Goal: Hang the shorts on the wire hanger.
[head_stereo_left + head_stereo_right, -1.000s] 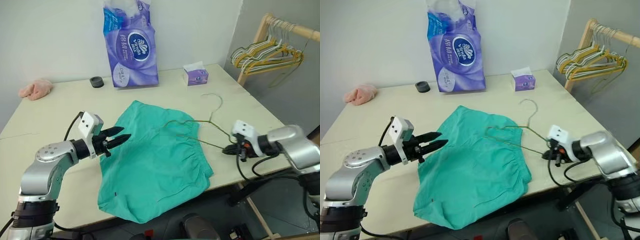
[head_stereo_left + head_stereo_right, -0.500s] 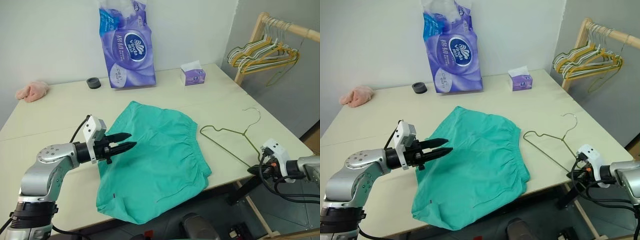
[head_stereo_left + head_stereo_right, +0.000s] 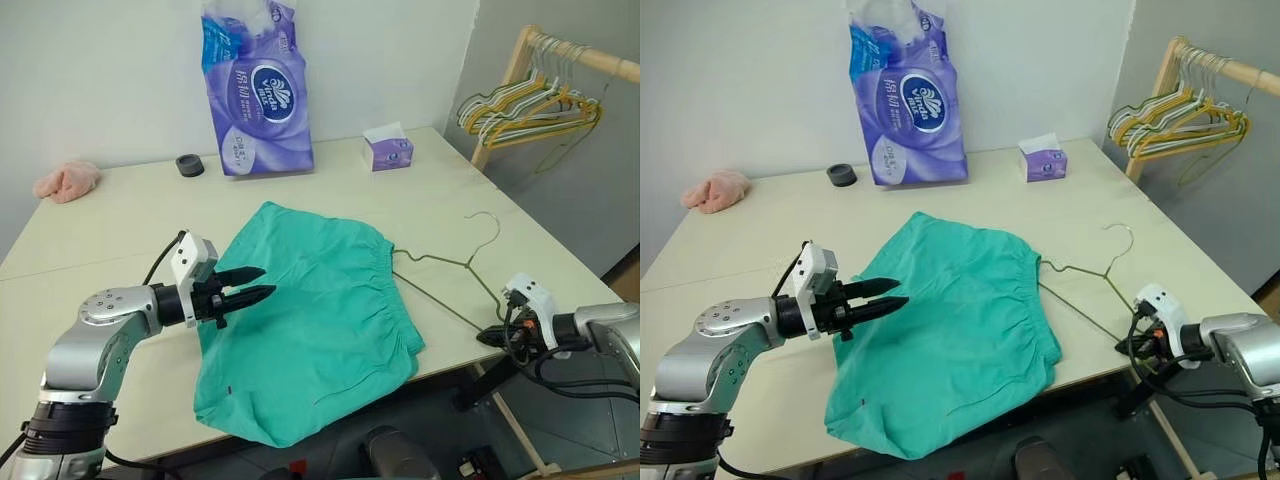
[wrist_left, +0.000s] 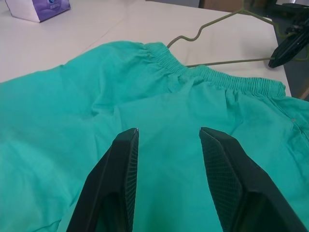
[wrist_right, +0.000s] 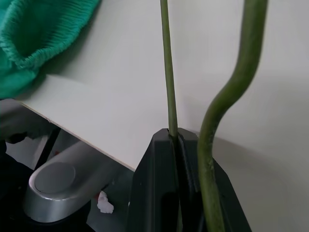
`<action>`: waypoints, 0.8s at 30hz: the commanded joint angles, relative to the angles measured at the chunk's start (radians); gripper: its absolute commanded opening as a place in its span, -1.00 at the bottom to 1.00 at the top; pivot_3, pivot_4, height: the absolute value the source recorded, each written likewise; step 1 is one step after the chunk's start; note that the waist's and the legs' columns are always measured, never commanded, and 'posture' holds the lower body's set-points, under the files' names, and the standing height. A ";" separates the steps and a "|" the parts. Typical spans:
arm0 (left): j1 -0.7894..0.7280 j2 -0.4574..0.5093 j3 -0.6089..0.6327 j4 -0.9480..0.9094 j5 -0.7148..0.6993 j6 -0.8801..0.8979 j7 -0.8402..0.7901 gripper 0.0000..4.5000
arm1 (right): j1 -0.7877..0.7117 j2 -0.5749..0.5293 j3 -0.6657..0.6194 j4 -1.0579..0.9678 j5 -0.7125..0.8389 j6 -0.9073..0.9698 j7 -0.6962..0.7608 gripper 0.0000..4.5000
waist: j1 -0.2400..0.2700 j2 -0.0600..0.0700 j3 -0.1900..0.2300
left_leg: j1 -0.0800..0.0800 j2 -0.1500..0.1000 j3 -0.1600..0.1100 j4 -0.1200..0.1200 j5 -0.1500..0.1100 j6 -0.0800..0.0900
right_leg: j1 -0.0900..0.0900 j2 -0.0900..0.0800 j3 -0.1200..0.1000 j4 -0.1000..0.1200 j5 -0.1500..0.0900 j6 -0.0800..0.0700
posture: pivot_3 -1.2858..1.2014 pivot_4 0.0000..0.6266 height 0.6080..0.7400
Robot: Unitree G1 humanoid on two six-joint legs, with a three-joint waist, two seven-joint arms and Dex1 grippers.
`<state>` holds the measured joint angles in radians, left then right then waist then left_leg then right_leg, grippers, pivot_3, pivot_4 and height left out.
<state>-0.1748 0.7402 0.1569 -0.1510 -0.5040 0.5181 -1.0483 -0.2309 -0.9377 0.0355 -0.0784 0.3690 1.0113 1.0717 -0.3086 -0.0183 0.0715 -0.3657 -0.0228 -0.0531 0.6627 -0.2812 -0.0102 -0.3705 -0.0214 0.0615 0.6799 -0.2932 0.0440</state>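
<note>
The teal shorts [image 3: 300,320] lie flat on the table [image 3: 120,220], gathered waistband to the right. My left gripper [image 3: 255,285] hovers open just above their left part, and its fingers [image 4: 128,159] stand apart over the cloth with nothing between them. The olive wire hanger [image 3: 440,262] lies low over the table right of the waistband, its near corner at the waistband's edge and its hook [image 3: 485,225] pointing away. At the table's right front edge my right gripper [image 3: 490,338] is shut on the hanger's lower wire [image 5: 166,72].
At the back of the table stand a purple tissue-roll pack [image 3: 255,90], a small tissue box [image 3: 385,152], a black roll [image 3: 189,165] and a pink cloth lump [image 3: 65,180]. A wooden rack with several hangers [image 3: 525,100] stands to the right.
The right gripper has pulled the hanger off the shorts' waistband, out to the right and lower, to the table's front right edge. The left gripper has stayed put, open.
</note>
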 commanded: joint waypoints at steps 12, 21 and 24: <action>0.011 0.024 0.022 -0.036 0.006 -0.027 0.038 -0.06 | -0.237 0.102 0.153 0.132 0.036 0.070 0.007 -1.00 | 0.004 0.000 0.000 | 0.000 0.000 0.000 0.000 0.000 0.000 | 0.000 -0.001 0.000 0.000 0.003 -0.004 | -0.22 -0.91 1.00; 0.018 0.018 0.018 -0.043 0.011 -0.038 0.049 -0.06 | -0.375 0.290 0.127 0.269 0.070 0.228 -0.101 -1.00 | 0.001 0.000 0.000 | 0.000 0.000 -0.001 0.000 0.000 0.000 | -0.001 0.000 0.000 0.001 0.003 -0.005 | -0.21 -0.92 1.00; 0.017 0.013 0.017 -0.046 0.013 -0.040 0.057 -0.06 | -0.410 0.344 0.090 0.291 0.079 0.259 -0.147 -1.00 | 0.003 0.000 0.000 | 0.000 0.000 -0.001 0.000 0.000 0.000 | -0.001 -0.001 0.000 0.001 0.003 -0.005 | -0.21 -0.93 1.00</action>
<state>-0.1503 0.7492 0.1607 -0.1644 -0.4887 0.4941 -0.9998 -0.6096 -0.5936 0.1755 0.2171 0.4262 1.2571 0.9483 -0.3056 -0.0180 0.0711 -0.3664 -0.0228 -0.0539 0.6627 -0.2812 -0.0102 -0.3720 -0.0219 0.0612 0.6808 -0.2901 0.0391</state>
